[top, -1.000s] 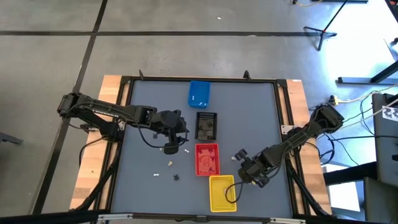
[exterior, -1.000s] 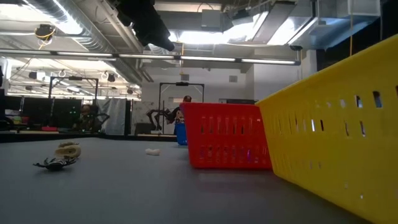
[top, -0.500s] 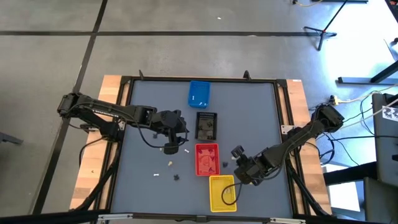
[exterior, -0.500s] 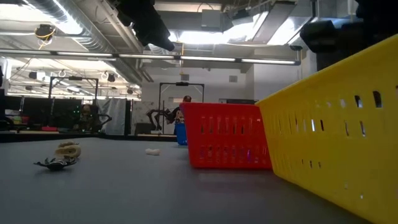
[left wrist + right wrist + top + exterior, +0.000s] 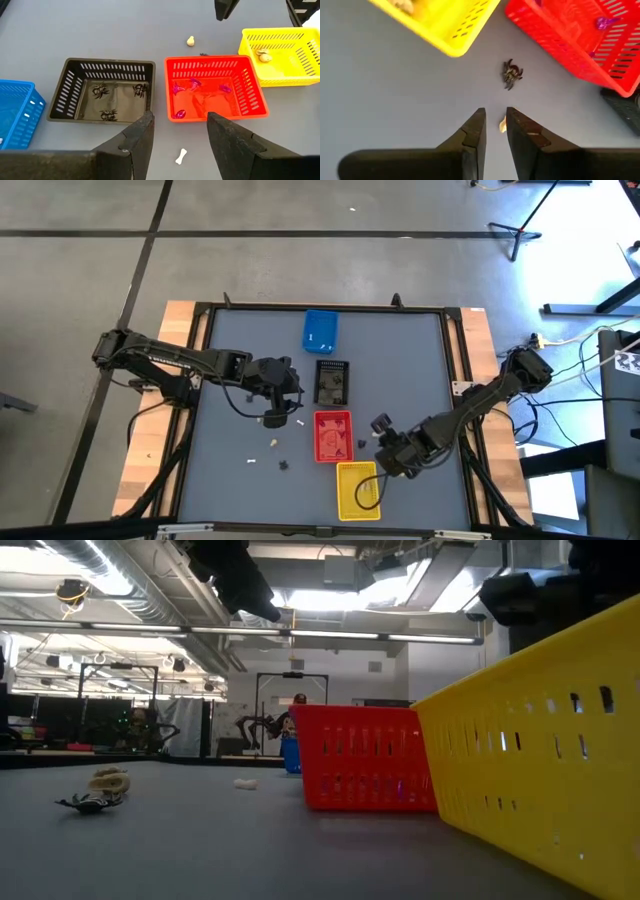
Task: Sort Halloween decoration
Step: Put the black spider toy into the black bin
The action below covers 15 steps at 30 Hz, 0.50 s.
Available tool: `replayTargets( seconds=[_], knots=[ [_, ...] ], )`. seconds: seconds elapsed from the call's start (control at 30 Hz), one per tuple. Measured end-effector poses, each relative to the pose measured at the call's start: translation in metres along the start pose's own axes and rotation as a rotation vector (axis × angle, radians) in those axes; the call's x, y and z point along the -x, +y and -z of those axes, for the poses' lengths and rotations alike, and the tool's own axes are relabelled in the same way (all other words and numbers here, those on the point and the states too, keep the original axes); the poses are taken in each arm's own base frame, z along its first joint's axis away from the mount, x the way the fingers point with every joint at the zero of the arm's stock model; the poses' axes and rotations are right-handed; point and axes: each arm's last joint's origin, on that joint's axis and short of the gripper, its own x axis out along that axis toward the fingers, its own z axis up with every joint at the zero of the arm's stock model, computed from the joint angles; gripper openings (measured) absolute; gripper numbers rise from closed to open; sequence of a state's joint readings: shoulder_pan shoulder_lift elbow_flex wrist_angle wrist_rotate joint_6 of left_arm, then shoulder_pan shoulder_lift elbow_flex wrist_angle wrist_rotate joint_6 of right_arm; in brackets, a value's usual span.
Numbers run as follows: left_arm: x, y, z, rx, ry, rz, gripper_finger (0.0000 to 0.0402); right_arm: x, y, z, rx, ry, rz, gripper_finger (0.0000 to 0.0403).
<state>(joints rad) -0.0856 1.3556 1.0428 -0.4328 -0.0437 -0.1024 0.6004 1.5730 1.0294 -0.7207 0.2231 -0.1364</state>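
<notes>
High view — spider (image 5: 362, 445) right of the red tray

text: none legible | labels: none; brands, numbers: none

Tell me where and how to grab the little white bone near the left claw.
Pinch the white bone across its thin middle, coming down from above: it lies flat on the table, ends thicker than the shaft. The open left claw is probably best placed.

2 dark jointed arms, black cables along them, each tool (image 5: 179, 137) with 2 wedge-shaped matte black fingers
</notes>
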Motion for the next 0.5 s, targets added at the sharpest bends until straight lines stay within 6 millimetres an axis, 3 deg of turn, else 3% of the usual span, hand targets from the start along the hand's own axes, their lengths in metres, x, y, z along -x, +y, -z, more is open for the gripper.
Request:
replayTargets(
  seconds=[0.27,0.5],
  knots=[
    [0.0,0.0,0.0,0.0,0.0,0.0,0.0175,-0.004,-0.015,0.001,-0.184,-0.003,0.019,0.0078],
    [0.0,0.005,-0.001,0.006,-0.001,-0.013,0.0175,-0.008,-0.033,-0.002,-0.374,-0.065,-0.037,0.0122]
  ],
)
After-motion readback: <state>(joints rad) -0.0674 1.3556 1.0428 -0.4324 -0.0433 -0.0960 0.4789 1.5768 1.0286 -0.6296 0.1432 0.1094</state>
